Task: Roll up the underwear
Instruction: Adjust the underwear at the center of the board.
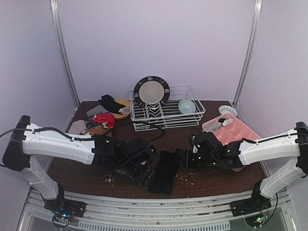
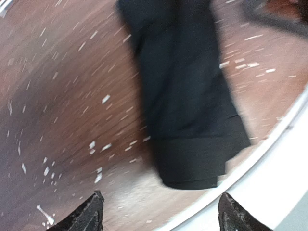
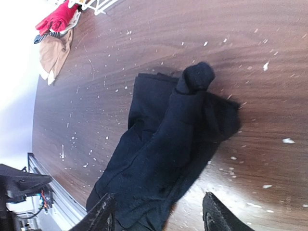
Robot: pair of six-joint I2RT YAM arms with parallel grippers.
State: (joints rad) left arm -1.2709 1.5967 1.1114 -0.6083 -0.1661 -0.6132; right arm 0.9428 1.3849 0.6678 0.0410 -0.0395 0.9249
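Note:
A black underwear [image 1: 165, 172] lies folded lengthwise on the brown table near its front edge. It also shows in the left wrist view [image 2: 185, 101] and in the right wrist view [image 3: 163, 149]. My left gripper [image 1: 142, 174] is open and empty just left of it; in its own view [image 2: 159, 211] the jaws stand wide apart short of the cloth's folded end. My right gripper [image 1: 185, 159] is open just right of it, and in its own view [image 3: 156, 214] the jaws straddle the cloth's edge without closing. A heap of red, beige, grey and black underwear [image 1: 101, 120] lies at the back left.
A white wire dish rack [image 1: 166, 111] with a plate [image 1: 151, 90] and a bowl [image 1: 186, 106] stands at the back centre. A pink compartment tray [image 1: 236, 132] sits at the right. White crumbs dot the table. The white front rail [image 2: 269, 159] runs close to the cloth.

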